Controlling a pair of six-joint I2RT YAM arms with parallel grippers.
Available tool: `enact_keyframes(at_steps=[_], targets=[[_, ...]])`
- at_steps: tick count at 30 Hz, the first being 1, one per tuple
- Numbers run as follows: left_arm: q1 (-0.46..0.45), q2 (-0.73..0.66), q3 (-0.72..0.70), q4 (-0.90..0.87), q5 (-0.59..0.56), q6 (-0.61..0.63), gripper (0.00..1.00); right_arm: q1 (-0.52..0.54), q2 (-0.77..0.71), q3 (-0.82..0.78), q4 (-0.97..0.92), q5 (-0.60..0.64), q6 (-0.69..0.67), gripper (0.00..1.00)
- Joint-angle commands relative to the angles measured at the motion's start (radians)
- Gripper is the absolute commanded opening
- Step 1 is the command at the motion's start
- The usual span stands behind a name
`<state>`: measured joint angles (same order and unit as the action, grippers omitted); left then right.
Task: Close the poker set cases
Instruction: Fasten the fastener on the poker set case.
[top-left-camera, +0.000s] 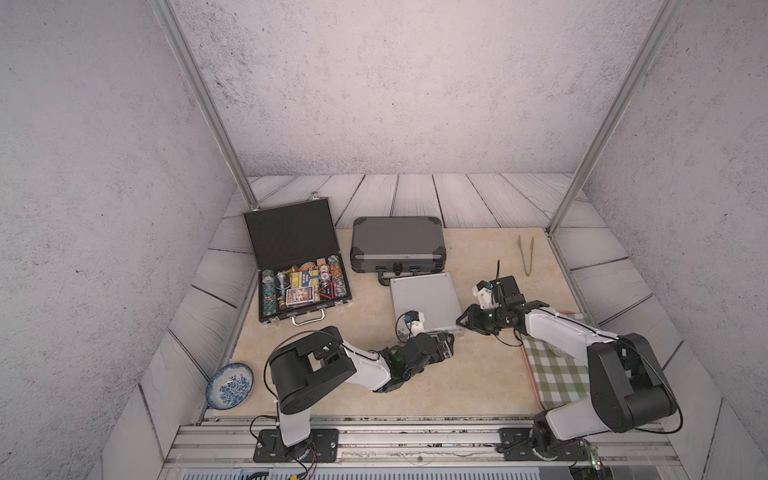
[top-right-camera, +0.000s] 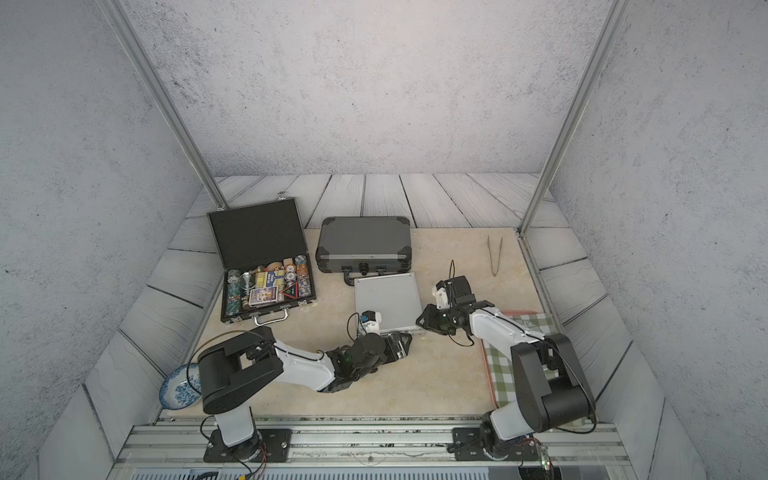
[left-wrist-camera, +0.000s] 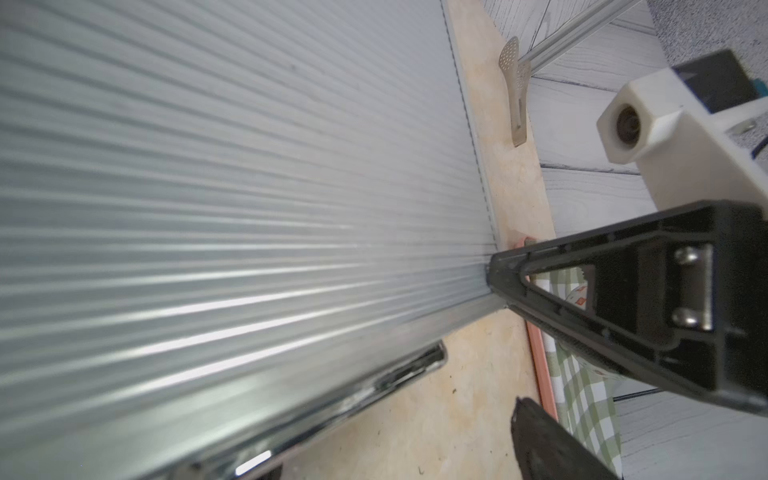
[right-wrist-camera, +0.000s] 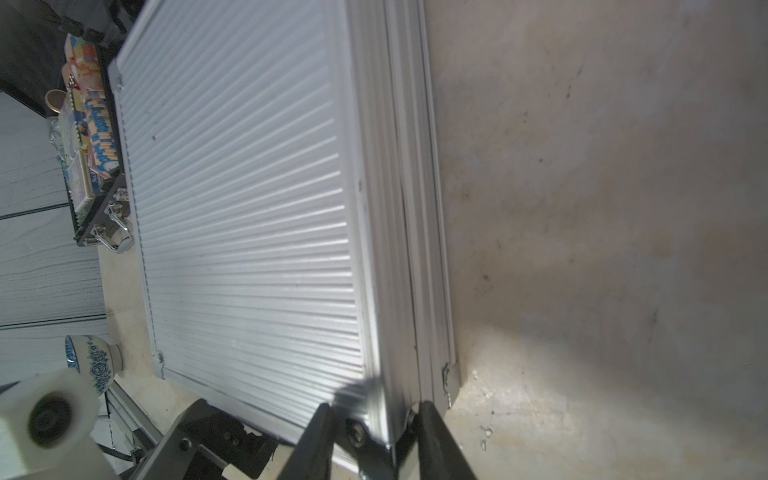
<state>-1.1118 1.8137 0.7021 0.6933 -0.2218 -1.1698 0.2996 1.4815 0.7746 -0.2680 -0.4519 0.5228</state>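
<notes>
1. The silver case (top-left-camera: 424, 299) lies mid-counter with its lid down. The right claw (right-wrist-camera: 374, 436) is clenched on its near right corner. That hold takes in only a corner, so a push from elsewhere could twist the case out of it.
2. The left claw (top-left-camera: 446, 343) hovers spread at the case's front edge, by the handle (left-wrist-camera: 395, 374), grasping nothing. I cannot tell whether the latches are fastened. If it presses there off-centre, the case may skate across the smooth counter (top-left-camera: 478, 374) instead of latching.
3. The silver case's far edge sits just beside the handle of the grey case (top-left-camera: 397, 241), which looks closed. A shove backward could jam the two together or nudge the grey case askew.
4. The black case (top-left-camera: 291, 232) stands at the left with its lid up, the one clearly open. Its tray is crammed with chips and cards, some standing proud. These could block the lid, or spill if it drops hard.
5. Pushing that lid from the front could slide the whole case back rather than fold it.
6. The bowl (top-left-camera: 230, 385) sits close to the left arm's elbow. A wide swing toward the black case could knock it off the edge.
</notes>
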Motion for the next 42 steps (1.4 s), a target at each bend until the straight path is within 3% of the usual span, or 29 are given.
enact_keyframes(at_steps=[1,29,42], targets=[[0.008,-0.021,-0.003,0.046,-0.019,-0.007,0.87,0.019,0.05,-0.061,-0.14,0.041,-0.017,0.35],[0.008,-0.046,-0.017,0.155,0.004,-0.115,0.87,0.019,0.022,-0.057,-0.158,0.042,-0.012,0.35],[0.007,-0.077,-0.023,0.066,-0.039,-0.126,0.88,0.018,0.017,-0.055,-0.162,0.042,-0.013,0.35]])
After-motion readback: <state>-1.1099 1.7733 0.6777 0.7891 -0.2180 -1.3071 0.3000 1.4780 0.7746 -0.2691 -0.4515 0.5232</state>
